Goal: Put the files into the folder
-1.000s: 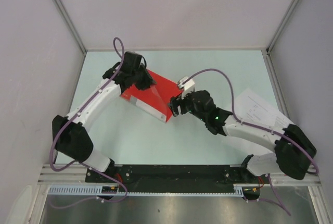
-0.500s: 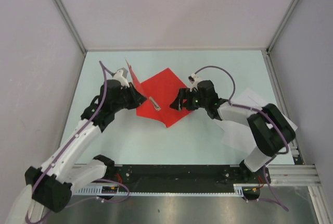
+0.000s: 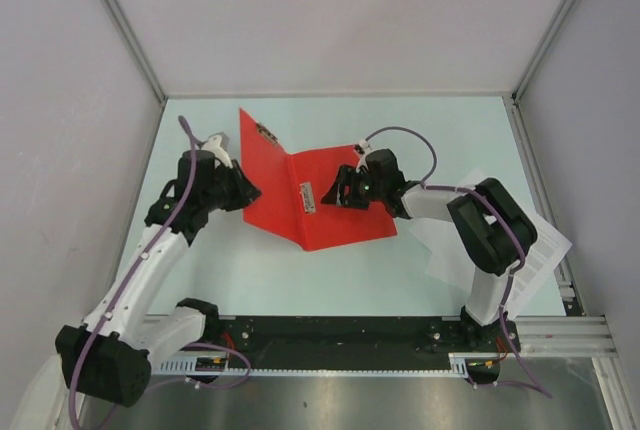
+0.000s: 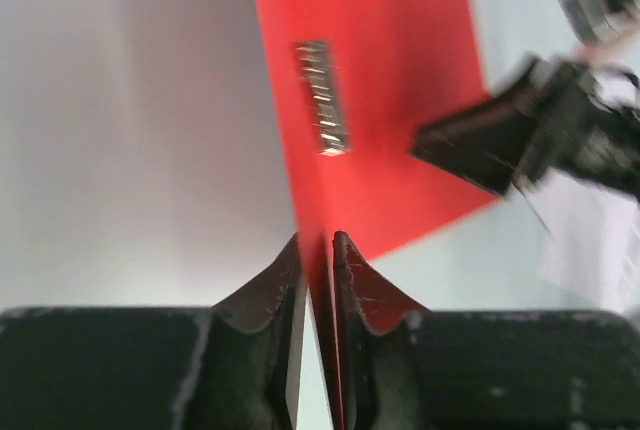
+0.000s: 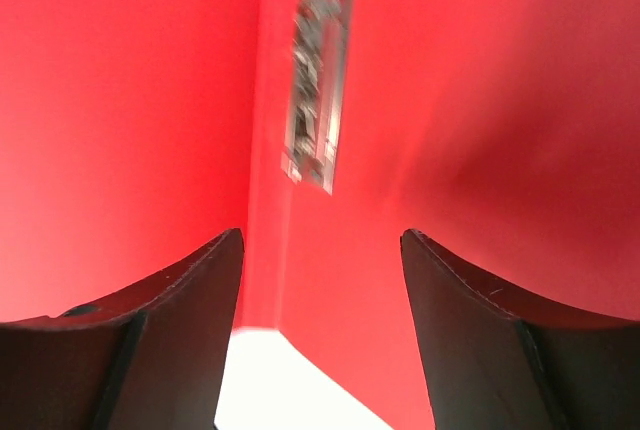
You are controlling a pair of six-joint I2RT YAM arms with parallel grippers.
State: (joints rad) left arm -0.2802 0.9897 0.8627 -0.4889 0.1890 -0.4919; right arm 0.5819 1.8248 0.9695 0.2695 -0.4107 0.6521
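The red folder (image 3: 350, 218) lies open in the middle of the table, its right half flat and its left cover (image 3: 266, 175) raised. My left gripper (image 3: 243, 193) is shut on the outer edge of that cover; in the left wrist view the cover's edge sits pinched between the jaws of the left gripper (image 4: 318, 250). A metal clip (image 3: 307, 197) sits by the spine. My right gripper (image 3: 335, 193) is open over the flat half, near the clip (image 5: 318, 90), with nothing between its fingers (image 5: 225, 270). The files (image 3: 530, 245) lie at the right, partly under the right arm.
Grey walls with metal corner posts (image 3: 128, 32) close the table in at the left, back and right. The black rail (image 3: 340, 332) carrying the arm bases runs along the near edge. A purple cable (image 3: 400, 135) loops above the right wrist.
The folder went from closed to open: my left gripper drew the cover up and to the left. The folder turned on the table, and the right gripper came down over its inner side.
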